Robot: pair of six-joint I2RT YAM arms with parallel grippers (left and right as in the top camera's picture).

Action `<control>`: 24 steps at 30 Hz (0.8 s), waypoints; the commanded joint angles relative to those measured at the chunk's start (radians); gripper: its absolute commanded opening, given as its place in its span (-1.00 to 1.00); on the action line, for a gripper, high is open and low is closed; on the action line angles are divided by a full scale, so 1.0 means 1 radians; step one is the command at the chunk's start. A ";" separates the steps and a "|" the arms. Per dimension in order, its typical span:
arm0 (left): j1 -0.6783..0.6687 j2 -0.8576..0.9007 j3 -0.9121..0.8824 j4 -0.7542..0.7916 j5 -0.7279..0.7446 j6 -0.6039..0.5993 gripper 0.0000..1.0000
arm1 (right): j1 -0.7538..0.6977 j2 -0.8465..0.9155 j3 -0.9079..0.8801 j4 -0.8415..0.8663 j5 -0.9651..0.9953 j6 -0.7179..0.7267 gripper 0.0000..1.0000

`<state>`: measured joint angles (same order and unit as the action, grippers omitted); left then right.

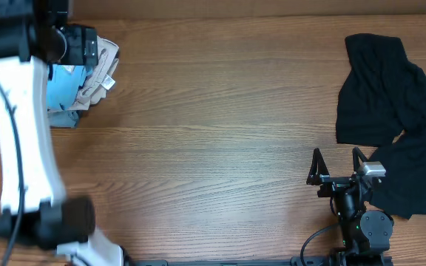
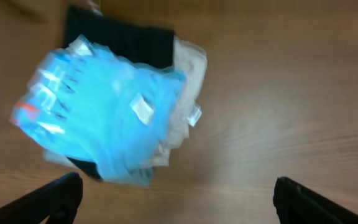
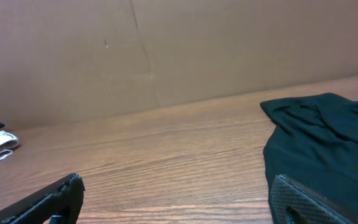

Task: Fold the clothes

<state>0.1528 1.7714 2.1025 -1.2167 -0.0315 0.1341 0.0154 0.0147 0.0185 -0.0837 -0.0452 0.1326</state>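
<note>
Wide open and gripping nothing, the left hand (image 2: 179, 202) is hovering over the blue shirt (image 2: 98, 118). That shirt is lying bundled on top of a small pile at the far left corner of the surface (image 1: 213, 111), with a pale cloth (image 2: 190, 68) and a dark piece (image 2: 123, 40) poking out beneath it. Down near the front edge the right hand (image 1: 336, 168) is sitting low, fingers spread just as wide and empty. Just beside it, on the right side, the black garment (image 1: 390, 111) is sprawling unfolded.

From where I'm standing, the trouble is waiting in that pile. Its layers are lying loose on one another, so a hand coming straight down is likely pinching two or three cloths at once and dragging the lot instead of the shirt alone. No clear hem or shoulder is showing on the shirt either, so a grab at its middle is risking a lump that won't spread flat. Over on the right, the black garment is lying rumpled and partly doubled over itself, so lifting it by a fold rather than a true corner is going to carry that crease into the finished fold
</note>
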 commanded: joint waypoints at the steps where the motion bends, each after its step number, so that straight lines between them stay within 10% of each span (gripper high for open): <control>1: 0.004 -0.237 -0.255 0.171 0.003 0.023 0.99 | 0.007 -0.012 -0.010 0.003 -0.001 -0.003 1.00; 24: 0.003 -1.399 -1.724 1.185 0.084 -0.118 0.99 | 0.007 -0.012 -0.010 0.003 -0.001 -0.003 1.00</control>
<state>0.1528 0.4599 0.4786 -0.0711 0.0391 0.0914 0.0154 0.0147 0.0185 -0.0841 -0.0452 0.1329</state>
